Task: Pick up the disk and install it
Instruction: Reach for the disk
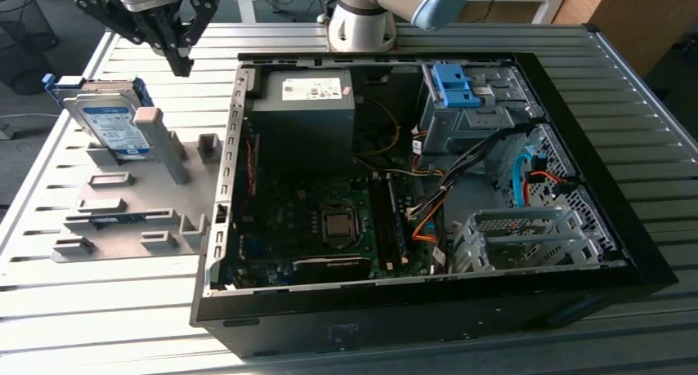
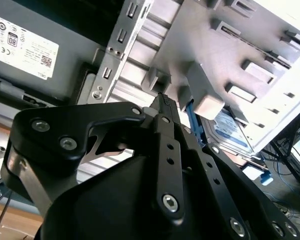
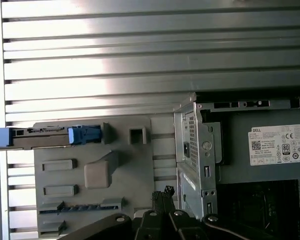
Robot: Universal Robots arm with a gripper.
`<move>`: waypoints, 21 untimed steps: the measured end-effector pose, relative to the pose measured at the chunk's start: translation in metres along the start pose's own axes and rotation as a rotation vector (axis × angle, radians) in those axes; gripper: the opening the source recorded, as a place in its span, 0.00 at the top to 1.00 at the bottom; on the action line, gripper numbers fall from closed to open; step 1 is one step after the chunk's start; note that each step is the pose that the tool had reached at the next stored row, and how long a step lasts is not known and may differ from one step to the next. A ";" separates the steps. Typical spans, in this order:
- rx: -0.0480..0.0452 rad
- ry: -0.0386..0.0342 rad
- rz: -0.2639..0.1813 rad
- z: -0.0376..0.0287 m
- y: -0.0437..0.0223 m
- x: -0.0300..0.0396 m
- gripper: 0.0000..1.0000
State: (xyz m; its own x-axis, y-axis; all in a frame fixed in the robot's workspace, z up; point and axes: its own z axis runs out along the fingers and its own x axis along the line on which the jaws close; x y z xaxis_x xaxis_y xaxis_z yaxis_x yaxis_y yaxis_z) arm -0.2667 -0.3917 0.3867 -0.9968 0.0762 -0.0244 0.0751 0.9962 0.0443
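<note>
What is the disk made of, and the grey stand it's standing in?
The disk looks like silvery metal with a slight sheen. It has a paper-like label and a blue frame that seems to be plastic. The grey stand looks like matte plastic, with even colour and no shine, though that's a guess.

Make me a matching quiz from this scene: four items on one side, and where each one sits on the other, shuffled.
1 disk
2 gripper
3 power supply
4 blue bracket

A on the drive cage in the computer case
B upright in the grey fixture
C in the air, jaws shut, empty
D in the case, white sticker facing up

Pairs: 1-B, 2-C, 3-D, 4-A
</note>
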 end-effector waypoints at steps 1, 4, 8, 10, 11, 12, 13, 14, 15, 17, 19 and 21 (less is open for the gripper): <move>-0.0001 0.0000 0.000 0.0001 0.0000 0.0021 0.89; -0.0001 -0.0001 0.000 0.0004 0.0020 0.0115 0.89; -0.0001 -0.0001 0.001 0.0006 0.0026 0.0205 0.89; -0.0002 0.0000 0.001 0.0006 0.0023 0.0242 0.89; -0.0002 0.0000 0.001 0.0006 0.0022 0.0255 0.89; -0.0003 -0.0001 0.001 0.0007 0.0022 0.0260 0.89; -0.0003 -0.0002 0.001 0.0007 0.0022 0.0261 0.89; -0.0003 -0.0001 0.001 0.0007 0.0022 0.0261 0.89; -0.0002 0.0000 0.001 0.0006 0.0022 0.0261 0.89; -0.0003 -0.0001 0.001 0.0007 0.0022 0.0263 0.89; -0.0003 -0.0001 0.001 0.0007 0.0022 0.0263 0.89; -0.0003 0.0000 0.001 0.0006 0.0022 0.0264 0.89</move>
State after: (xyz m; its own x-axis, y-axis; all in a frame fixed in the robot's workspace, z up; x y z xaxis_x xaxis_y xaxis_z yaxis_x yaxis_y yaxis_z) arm -0.2928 -0.3875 0.3855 -0.9967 0.0774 -0.0244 0.0762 0.9961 0.0446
